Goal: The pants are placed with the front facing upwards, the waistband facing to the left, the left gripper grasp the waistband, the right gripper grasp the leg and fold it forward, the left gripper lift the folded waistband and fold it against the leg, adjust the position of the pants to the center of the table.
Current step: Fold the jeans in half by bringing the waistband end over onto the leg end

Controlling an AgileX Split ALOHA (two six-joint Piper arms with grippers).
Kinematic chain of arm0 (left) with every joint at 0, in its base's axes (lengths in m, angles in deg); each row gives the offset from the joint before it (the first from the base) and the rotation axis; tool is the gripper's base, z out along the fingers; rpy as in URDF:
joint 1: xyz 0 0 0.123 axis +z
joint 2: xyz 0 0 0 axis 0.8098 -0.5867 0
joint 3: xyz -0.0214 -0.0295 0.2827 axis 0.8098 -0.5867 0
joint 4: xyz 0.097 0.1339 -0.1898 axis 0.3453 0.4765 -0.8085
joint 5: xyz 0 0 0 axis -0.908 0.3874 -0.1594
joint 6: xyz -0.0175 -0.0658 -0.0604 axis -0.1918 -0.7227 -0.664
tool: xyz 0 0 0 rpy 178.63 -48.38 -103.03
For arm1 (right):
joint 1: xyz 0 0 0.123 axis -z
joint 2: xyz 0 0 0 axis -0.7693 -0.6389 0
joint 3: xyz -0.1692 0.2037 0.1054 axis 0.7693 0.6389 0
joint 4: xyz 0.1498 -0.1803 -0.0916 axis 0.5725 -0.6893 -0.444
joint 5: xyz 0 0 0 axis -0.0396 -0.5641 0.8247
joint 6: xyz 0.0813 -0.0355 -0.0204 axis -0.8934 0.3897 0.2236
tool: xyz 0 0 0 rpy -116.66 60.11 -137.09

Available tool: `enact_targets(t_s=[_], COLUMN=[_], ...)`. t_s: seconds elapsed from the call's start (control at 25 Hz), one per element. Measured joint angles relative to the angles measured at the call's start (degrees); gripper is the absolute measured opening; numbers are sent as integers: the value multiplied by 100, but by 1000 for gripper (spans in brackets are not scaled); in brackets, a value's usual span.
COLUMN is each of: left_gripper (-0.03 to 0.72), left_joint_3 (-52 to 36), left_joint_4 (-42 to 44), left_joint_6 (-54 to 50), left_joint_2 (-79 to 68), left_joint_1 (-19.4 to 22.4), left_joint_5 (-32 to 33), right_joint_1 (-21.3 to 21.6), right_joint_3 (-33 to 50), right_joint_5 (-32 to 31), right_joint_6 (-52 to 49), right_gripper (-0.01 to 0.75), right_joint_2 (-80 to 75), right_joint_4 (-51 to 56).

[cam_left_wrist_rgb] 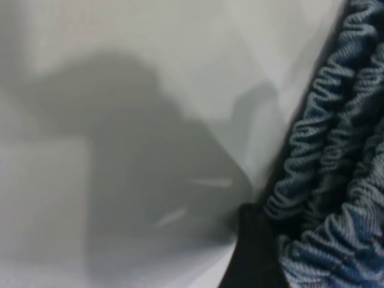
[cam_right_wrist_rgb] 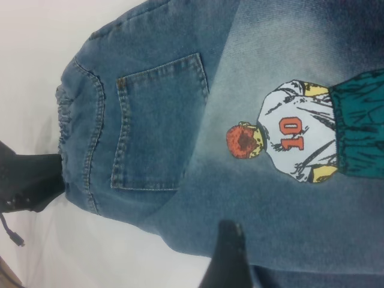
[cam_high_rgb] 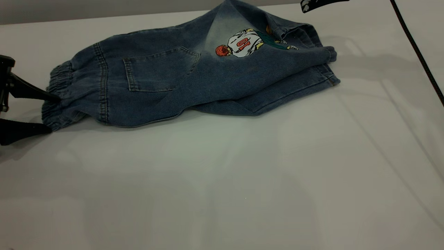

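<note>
Garment: you had the short blue denim pants [cam_high_rgb: 180, 76] lying across the far half of the plain white table [cam_high_rgb: 222, 180], back side up, with the patch pocket [cam_high_rgb: 158, 69] and the cartoon player numbered 10 [cam_high_rgb: 242, 43] showing.
Fold one: judged done. One wide denim leg [cam_high_rgb: 263, 74] lay over the other, and the stitched hems were stacked at the right end.
Waistband: the puckered elastic waistband [cam_high_rgb: 57, 95] sat at the left end, bunched, flat on the table, not lifted.
Left gripper: your black left gripper [cam_high_rgb: 50, 114] stood with its two long fingers spread wide, one tip touching the waistband's upper part and the other at its lower corner. It straddled the band but had hold of nothing.
Right gripper: the black white-specked right gripper [cam_high_rgb: 314, 5] was above the hem end at the far right, clear of the cloth. I could not tell from either view how its fingers stood.
Remaining: you had yet to close on the waistband, carry it over onto the leg, and slide the bundle to the table's centre.
Progress estimate: roughly halfway, by my reading.
</note>
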Motion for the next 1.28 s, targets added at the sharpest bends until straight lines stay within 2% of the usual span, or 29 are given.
enact_targets(t_s=[0.28,0.52,0.68,1.0,1.28], left_gripper=[449,440,438,438,438], left_joint_3=[-11,-11,-11,48,462], left_joint_4=[795,2138,2686,2558,2140], left_joint_6=[-711,-1362,-1653,-1658,-1659], left_joint_2=[-19,214,617,669,583], left_joint_1=[12,12,12,12,12], left_joint_5=[1067,1717,1440,323,351], right_joint_1=[0,0,0,0,0], right_joint_3=[0,0,0,0,0], right_joint_5=[0,-7,-11,0,15], right_joint_6=[0,0,0,-6,-6], right_gripper=[517,517,517,517,517], right_joint_2=[0,0,0,0,0], right_joint_4=[0,0,0,0,0])
